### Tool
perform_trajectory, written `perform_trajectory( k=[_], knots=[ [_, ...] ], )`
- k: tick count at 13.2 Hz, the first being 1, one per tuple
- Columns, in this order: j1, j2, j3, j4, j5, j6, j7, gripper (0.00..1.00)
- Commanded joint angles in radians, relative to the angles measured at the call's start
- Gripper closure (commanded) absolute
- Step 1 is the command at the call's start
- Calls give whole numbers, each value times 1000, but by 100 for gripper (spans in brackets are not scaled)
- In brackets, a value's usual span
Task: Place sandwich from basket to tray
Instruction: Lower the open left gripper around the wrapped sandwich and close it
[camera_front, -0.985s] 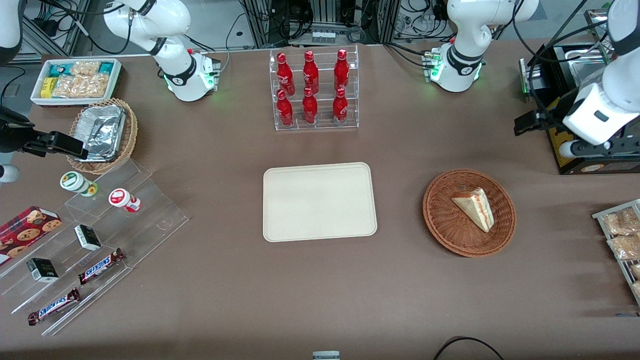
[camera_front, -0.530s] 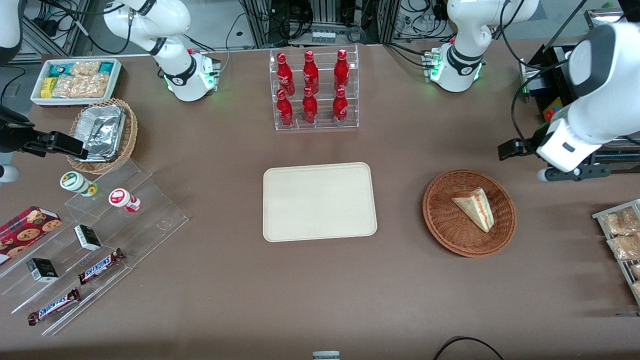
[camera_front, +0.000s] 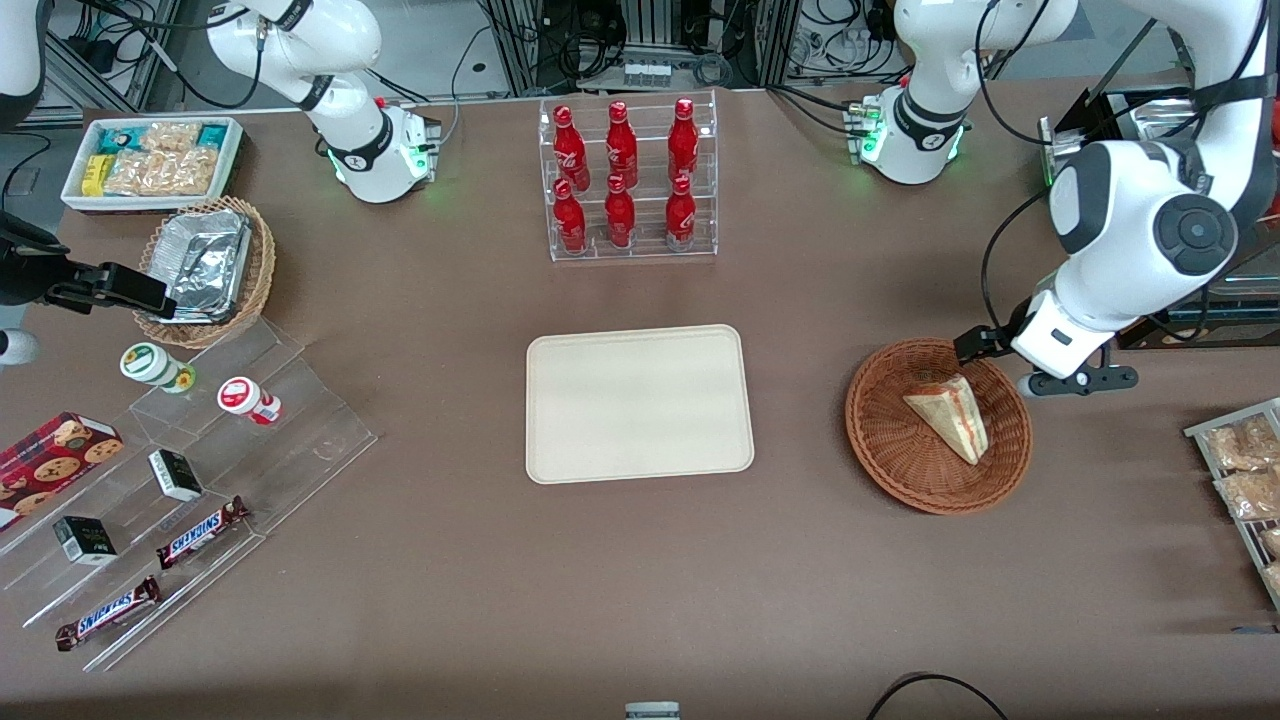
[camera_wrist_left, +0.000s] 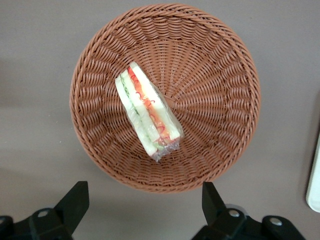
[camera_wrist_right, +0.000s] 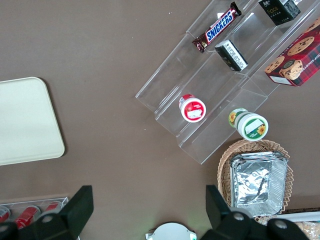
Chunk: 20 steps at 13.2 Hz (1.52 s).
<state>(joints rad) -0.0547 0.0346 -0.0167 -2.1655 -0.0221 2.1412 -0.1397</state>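
Note:
The sandwich (camera_front: 950, 417), a clear-wrapped white wedge with red and green filling, lies in the round reddish-brown basket (camera_front: 890, 455). My left gripper (camera_front: 1052, 366) hangs above the basket's rim, at the part farther from the front camera, toward the working arm's end of the table. The left wrist view shows the sandwich (camera_wrist_left: 147, 117) in the basket (camera_wrist_left: 220, 100), with the gripper (camera_wrist_left: 144, 201) open, empty and high above the table just outside the rim. The cream tray (camera_front: 638, 403) lies flat mid-table beside the basket and holds nothing; it also shows in the right wrist view (camera_wrist_right: 25, 122).
A clear rack of red bottles (camera_front: 625, 180) stands farther from the front camera than the tray. Snack packets on a wire rack (camera_front: 1245, 470) lie at the working arm's end. Tan basket with foil containers (camera_front: 205, 268) and clear tiered shelves (camera_front: 200, 480) are at the parked arm's end.
The left arm has swung in from the table's end toward the basket and come nearer the front camera; its gripper now hangs over the basket's rim. Sandwich, basket and tray have not moved.

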Motion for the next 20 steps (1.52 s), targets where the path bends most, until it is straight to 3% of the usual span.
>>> perform_trajectory(
  k=[1, 6, 9, 20],
  knots=[
    [1, 22, 1, -10, 11, 57, -114, 0],
    [-4, 80, 1, -8, 11, 137, -504, 0],
    [-7, 114, 1, -7, 11, 178, -648, 0],
    [-10, 235, -3, -7, 11, 295, -672, 0]
  ],
)
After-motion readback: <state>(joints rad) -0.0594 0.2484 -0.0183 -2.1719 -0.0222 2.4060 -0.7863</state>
